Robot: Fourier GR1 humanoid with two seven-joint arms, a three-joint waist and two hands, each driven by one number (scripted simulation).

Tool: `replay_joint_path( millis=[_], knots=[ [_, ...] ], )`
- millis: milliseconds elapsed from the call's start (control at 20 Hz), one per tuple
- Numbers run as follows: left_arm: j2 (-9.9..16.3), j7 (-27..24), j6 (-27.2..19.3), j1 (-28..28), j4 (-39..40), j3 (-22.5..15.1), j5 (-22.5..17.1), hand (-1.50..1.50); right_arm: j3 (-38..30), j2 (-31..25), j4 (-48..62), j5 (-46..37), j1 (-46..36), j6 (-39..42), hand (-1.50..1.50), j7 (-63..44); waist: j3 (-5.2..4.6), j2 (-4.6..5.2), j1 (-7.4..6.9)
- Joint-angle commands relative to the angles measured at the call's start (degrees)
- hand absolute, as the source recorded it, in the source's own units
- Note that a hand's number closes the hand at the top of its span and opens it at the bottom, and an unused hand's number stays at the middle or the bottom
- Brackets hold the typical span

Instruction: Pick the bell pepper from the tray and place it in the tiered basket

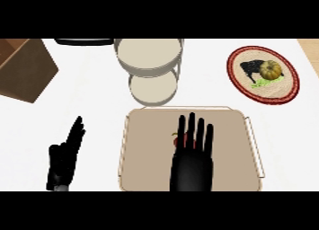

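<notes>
Head view: your right hand point(192, 155), fingers straight and spread, hangs over the tray point(145, 148) at the table's near edge, almost hiding the bell pepper point(176, 139); only red slivers show at the fingers' left and between them, so its axis can't be told. One tiered basket point(150, 56) stands just beyond. Left hand point(65, 155) rests open beside the tray.

Counter point(281, 134): white, smooth, matt. Tray point(148, 148): beige, flat matt surface with a paler raised rim. Tiered basket point(148, 54): cream matt shelves, thin dark metal-looking frame. Box point(19, 67) at far left: brown, cardboard-like, matt. Plate point(245, 85): dark red patterned rim, pale centre. Both hands, left hand point(65, 155) and right hand point(192, 157): black, matt, plastic-looking.
</notes>
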State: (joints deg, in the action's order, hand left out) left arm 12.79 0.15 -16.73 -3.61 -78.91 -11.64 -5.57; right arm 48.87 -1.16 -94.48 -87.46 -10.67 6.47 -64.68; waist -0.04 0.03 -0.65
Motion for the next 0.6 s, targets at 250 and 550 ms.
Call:
replay_joint_path(
  millis=[250, 550],
  knots=[
    [-1.5, -1.6, 1.7, 0.2, 2.3, 0.4, 0.0, 0.00, -2.7, 1.1, 9.3, 9.8, -11.1, 2.3, -1.50, -9.2, 0.01, 0.11, -0.23],
    [-2.2, -1.8, -0.8, 0.0, 1.9, -0.4, 2.6, 0.00, 0.5, 1.1, 9.8, 11.0, -7.3, 5.2, -1.50, -16.0, -0.01, 0.01, -0.03]
  ],
)
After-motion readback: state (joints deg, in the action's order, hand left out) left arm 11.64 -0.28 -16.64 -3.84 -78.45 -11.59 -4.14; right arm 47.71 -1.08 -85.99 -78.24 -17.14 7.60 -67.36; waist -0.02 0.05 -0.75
